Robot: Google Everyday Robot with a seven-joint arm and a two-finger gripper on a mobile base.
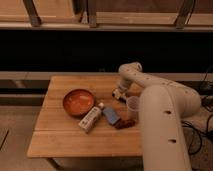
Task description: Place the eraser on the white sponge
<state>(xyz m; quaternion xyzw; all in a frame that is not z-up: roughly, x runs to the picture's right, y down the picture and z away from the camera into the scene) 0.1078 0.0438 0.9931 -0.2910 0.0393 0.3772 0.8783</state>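
Note:
The eraser [118, 94], a small pale block with a dark base, is at the table's back right, just left of the clear cup [133, 106]. My gripper [120, 90] is right at the eraser, reaching down from the arm's elbow [130, 70]; whether it holds the eraser does not show. The white sponge [90, 120], a long cream block, lies slantwise in front of the orange bowl [78, 102], to the left of and nearer than the gripper.
A blue flat item lies beside the sponge, and a reddish-brown item [125, 123] lies to its right. My bulky white arm [162, 130] covers the right side of the wooden table [60, 140]. A dark wall runs behind.

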